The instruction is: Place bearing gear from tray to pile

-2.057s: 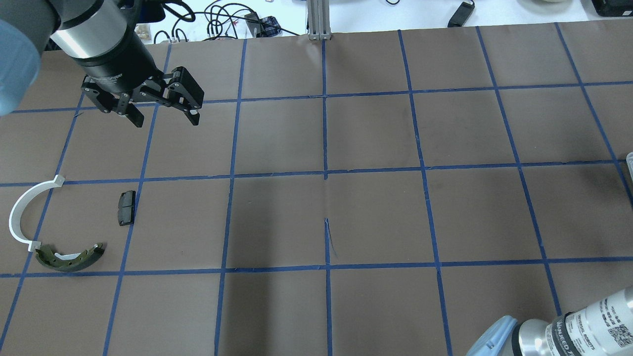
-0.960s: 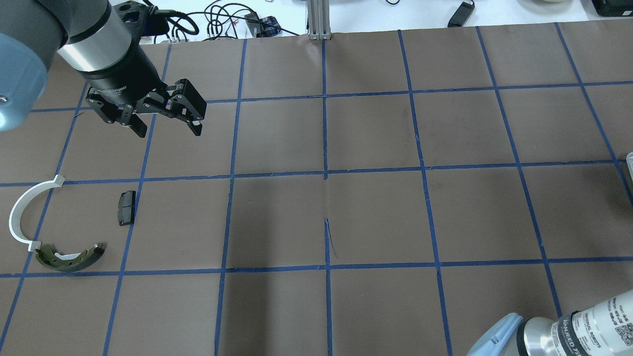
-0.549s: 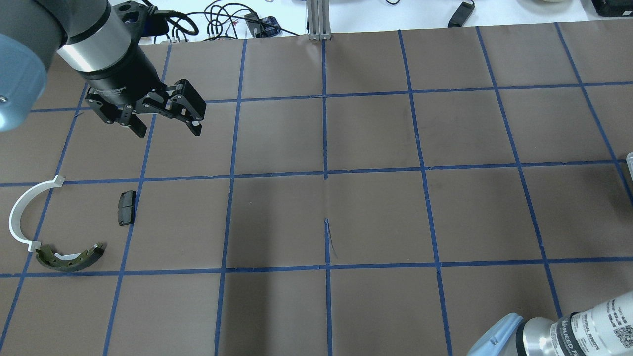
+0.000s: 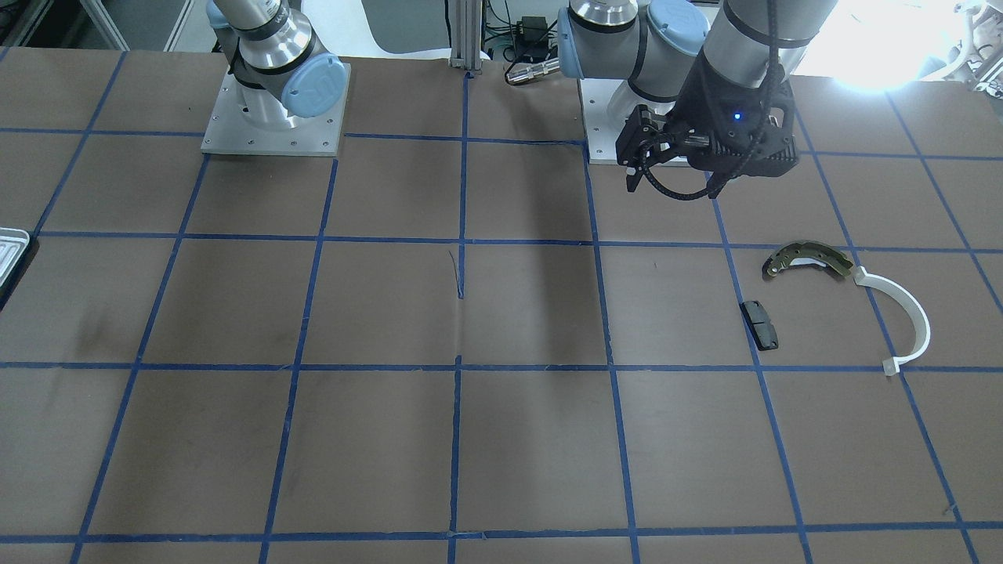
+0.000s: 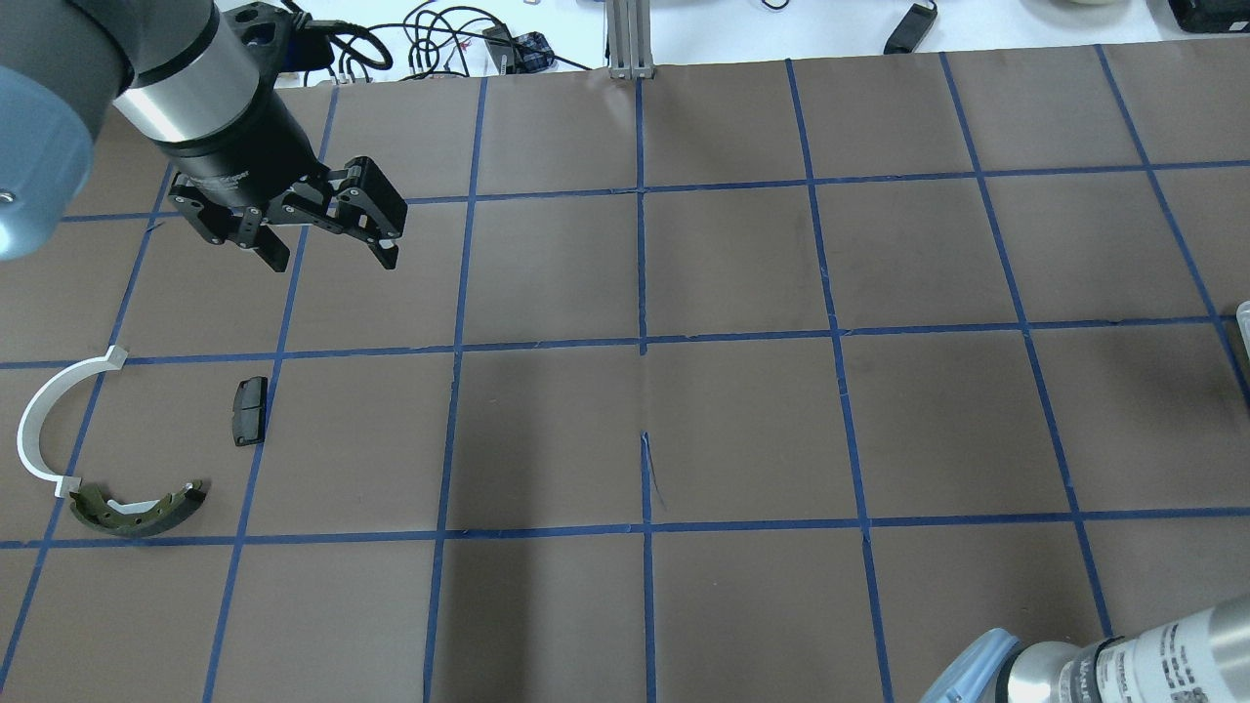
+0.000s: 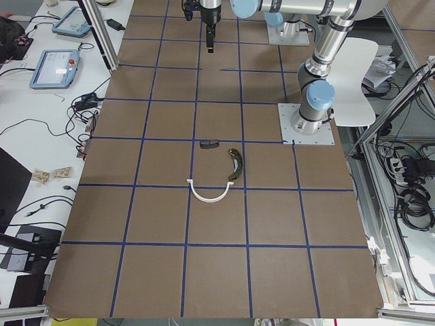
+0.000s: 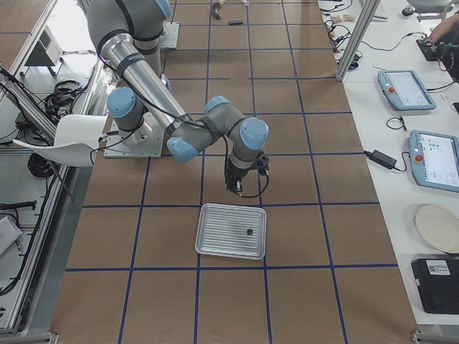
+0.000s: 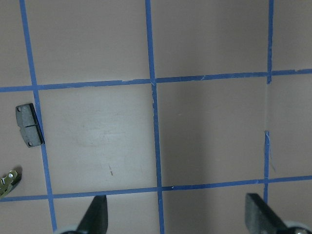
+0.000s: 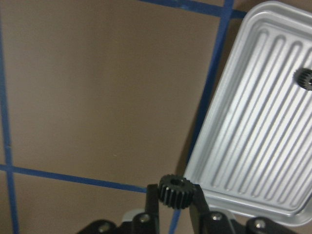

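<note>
Right gripper (image 9: 174,202) is clamped on the bearing gear (image 9: 175,189). The small black toothed wheel sits pinched between both fingers, held above the table just off a corner of the tray (image 9: 253,136). A second gear (image 9: 304,78) lies on the tray's ribbed floor, toward its far rim. The tray sits at the robot's right end of the table, only a sliver of it in the overhead view.

The pile is at the robot's left end, well apart from the tray. It consists of an olive metal shoe (image 5: 137,510), a white arc (image 5: 39,420) whose end is just beside the shoe, and a black pad (image 5: 249,410) lying alone a little to the right of both.

Left gripper (image 5: 332,256) hangs over the table on the far side of the pile, fingers spread wide with nothing between them, touching no part.

Between tray and pile is brown paper (image 5: 742,430) with a blue tape grid (image 5: 645,342) — the tape has a short gap at mid-table.

Off the table: cables (image 5: 430,39) and an aluminium post (image 5: 625,39) at the far edge, two tablets (image 7: 405,89) on the side bench, and a white chair (image 7: 72,140) behind the robot.
</note>
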Robot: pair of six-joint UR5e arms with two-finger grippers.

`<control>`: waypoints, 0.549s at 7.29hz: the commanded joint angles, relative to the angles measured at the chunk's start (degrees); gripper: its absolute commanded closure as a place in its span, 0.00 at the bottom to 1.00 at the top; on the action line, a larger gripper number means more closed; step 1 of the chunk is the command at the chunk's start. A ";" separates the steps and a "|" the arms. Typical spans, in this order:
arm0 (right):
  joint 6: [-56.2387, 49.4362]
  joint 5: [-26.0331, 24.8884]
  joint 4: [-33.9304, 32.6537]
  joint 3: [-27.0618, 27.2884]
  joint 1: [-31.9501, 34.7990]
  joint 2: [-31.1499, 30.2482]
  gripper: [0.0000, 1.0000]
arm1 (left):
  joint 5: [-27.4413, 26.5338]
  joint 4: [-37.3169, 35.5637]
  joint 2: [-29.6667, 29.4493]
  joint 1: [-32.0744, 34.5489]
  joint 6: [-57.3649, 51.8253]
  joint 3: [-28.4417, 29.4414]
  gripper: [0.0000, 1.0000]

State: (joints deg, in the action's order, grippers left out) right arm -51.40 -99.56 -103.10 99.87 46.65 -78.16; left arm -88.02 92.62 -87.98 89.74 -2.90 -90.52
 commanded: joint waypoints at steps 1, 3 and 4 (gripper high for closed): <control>23.17 0.85 10.26 0.68 14.62 -7.34 1.00 | -0.04 -0.07 0.00 0.00 0.00 -0.01 0.00; 42.44 0.94 10.47 0.07 30.09 -8.41 1.00 | -0.04 -0.07 0.00 0.00 0.00 -0.01 0.00; 55.57 6.77 9.85 -0.89 37.13 -7.98 1.00 | -0.04 -0.07 0.00 0.00 0.00 0.08 0.00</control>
State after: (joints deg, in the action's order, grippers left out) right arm -10.15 -97.27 -92.95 99.86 74.83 -86.18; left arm -88.06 92.57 -87.98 89.74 -2.90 -90.51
